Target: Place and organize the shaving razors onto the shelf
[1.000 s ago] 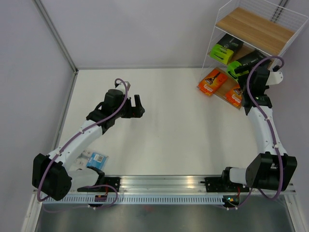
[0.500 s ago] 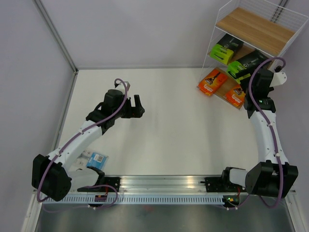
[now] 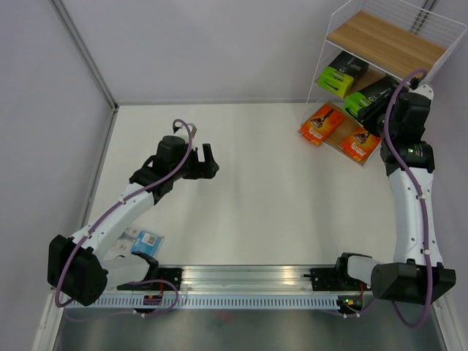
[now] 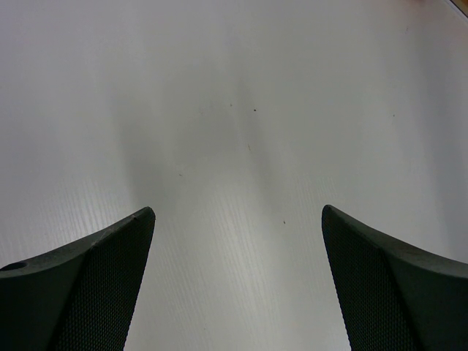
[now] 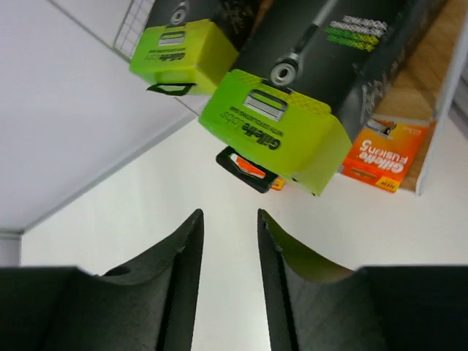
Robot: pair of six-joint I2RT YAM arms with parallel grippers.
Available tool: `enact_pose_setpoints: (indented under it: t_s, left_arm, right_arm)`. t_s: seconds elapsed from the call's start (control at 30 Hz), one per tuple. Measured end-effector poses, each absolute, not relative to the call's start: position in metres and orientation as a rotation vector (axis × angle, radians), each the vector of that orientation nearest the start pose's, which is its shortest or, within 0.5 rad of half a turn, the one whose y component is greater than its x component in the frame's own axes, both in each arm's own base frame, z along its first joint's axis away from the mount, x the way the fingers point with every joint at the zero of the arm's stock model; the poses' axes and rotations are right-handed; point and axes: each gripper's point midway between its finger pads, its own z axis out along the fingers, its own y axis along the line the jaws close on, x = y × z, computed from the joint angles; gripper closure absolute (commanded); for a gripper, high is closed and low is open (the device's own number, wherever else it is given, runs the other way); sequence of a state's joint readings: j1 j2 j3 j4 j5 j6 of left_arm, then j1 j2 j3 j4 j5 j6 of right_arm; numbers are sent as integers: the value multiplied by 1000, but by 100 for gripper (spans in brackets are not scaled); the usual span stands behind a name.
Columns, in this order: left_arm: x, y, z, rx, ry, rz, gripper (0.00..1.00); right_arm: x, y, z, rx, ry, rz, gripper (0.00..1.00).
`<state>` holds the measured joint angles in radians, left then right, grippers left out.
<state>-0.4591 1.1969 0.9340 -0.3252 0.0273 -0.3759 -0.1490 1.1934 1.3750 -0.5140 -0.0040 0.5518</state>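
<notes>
Status as I read it: black boxes (image 3: pixel 344 73) and orange cards (image 3: pixel 322 123) on the shelf (image 3: pixel 384 40) at upper right, blister pack (image 3: pixel 148 240) at lower left; left gripper (image 4: pixel 238 210) spread wide, right gripper (image 5: pixel 229 213) narrowed on nothing.

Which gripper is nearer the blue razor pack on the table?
Left. The left gripper hovers mid-table, beyond the blue razor pack beside its base; right gripper is across at the shelf.

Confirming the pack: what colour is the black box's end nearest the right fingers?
The black box has a lime green end; right wrist view shows it best.
</notes>
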Motion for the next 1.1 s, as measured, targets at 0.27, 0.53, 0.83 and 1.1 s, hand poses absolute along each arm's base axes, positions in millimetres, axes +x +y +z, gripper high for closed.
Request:
enact_pose_setpoints:
  t_s: [0.27,0.53,0.83,1.1]
  left_arm:
    - [314,-178,181,109,2205,-505,0]
    - [314,-178,181,108,2204,-504,0]
    - [315,-178,181,109,2205,-504,0]
    - [316,-176,181,104,2205,-500,0]
  right_arm:
    - [403,-31,346,359,1950,184,83]
    - [416,-34,293,219,2145,128,81]
    - [413,-57,294,159,2158,-53,77]
    - [418,-65,303,111,2129,-122,73]
